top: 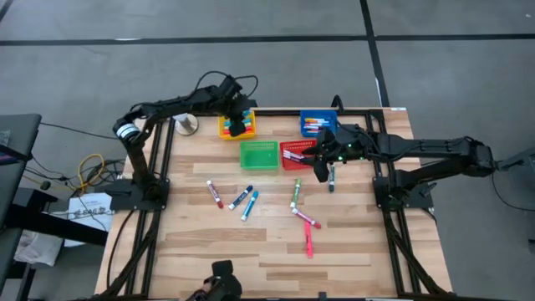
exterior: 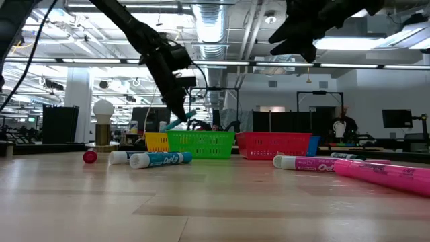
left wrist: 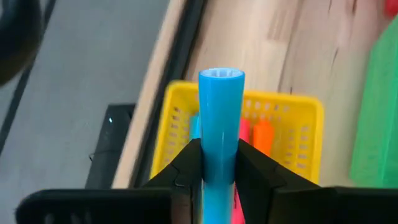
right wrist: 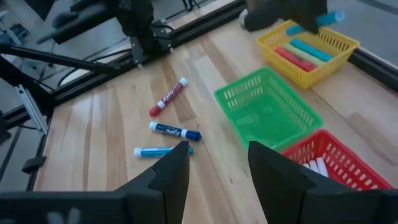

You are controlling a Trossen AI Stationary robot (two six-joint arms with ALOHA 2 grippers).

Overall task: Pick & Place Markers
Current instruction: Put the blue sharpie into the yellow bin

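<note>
We see a light blue marker clamped between the left gripper's fingers, held over the yellow basket, which already has blue, pink and orange markers inside. Green basket next to it looks empty. Red basket holds a few markers, blue basket holds several too. Right gripper hangs over the red basket with fingers apart, gripping nothing. Loose markers lie scattered on the table in front of the baskets: red, blue, green, pink.
</note>
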